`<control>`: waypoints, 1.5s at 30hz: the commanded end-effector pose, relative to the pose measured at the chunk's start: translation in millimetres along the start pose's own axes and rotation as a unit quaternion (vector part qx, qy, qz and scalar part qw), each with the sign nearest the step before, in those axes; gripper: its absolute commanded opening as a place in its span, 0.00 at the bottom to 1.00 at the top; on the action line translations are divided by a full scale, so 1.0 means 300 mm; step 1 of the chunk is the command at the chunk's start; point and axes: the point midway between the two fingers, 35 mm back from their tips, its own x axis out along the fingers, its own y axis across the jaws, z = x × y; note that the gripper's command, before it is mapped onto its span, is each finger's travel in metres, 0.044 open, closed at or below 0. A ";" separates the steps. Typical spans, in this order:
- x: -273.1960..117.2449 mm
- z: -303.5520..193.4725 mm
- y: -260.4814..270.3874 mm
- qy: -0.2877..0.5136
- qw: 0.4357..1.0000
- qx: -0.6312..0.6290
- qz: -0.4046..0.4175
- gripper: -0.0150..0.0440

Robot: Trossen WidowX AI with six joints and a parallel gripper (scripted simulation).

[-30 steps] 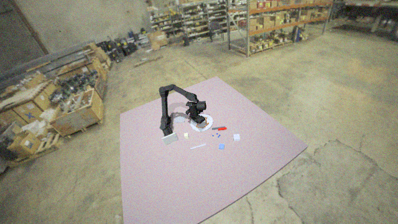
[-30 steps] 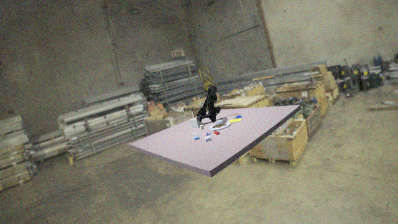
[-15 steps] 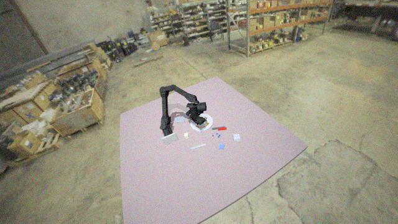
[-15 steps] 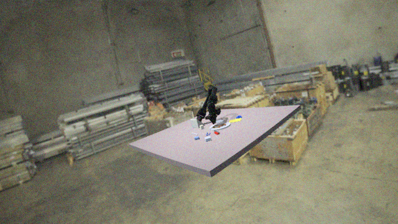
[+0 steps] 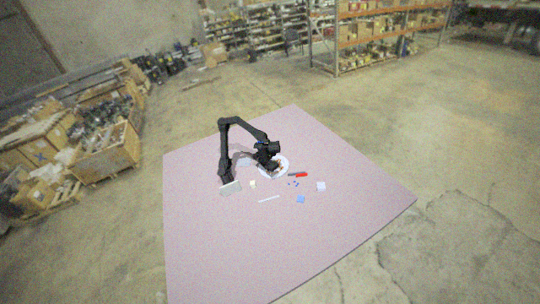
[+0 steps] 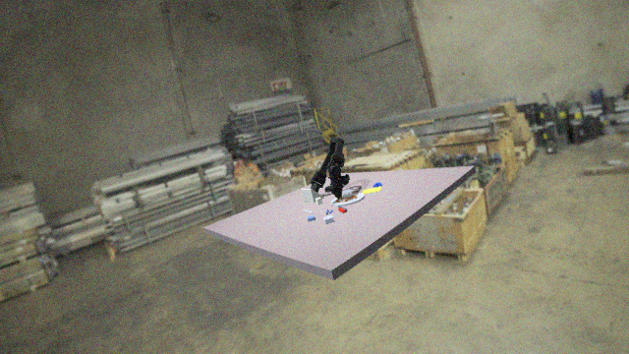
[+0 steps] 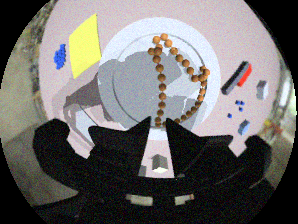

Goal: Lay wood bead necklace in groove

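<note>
1. Top view: the arm [image 5: 224, 148] [image 6: 320, 174] leans over the board [image 5: 287, 165] [image 6: 362, 199] [image 7: 213, 67] and blocks part of it. Bits of the necklace [image 5: 279, 162] [image 6: 352, 199] [image 7: 161, 87] peek out around the claw [image 5: 274, 168] [image 6: 338, 198] [image 7: 158, 120], but its tips are too buried to read. The red thing [image 5: 301, 175] [image 6: 342, 210] [image 7: 245, 75] and dark bar [image 5: 296, 173] [image 7: 233, 80] sit just beside the board.
2. Exterior view: pretty tiny and grainy, tbh. The claw points down at the board, and the necklace is just a brownish smudge on it. Can't make out single beads or the finger gap. The yellow sheet [image 6: 371, 190] [image 7: 85, 47] lies past the board.
3. Wrist view: easily the best one. The claw is partway spread, tips apart and not pinching anything, with a bead showing near the gap. The necklace lies on the board: one strand cuts across the middle, a lower stretch follows the groove [image 7: 114, 80], and the upper part bunches and kinks. Shadow muddies the groove, and the black fingers cover the board's near edge.
</note>
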 end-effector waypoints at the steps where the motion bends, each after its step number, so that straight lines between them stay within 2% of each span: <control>1: -0.001 0.001 0.000 0.000 1.000 -0.001 0.000 0.28; 2: -0.001 0.001 0.000 0.000 1.000 -0.001 0.000 0.25; 45: -0.001 0.001 0.000 0.000 1.000 -0.001 0.000 0.25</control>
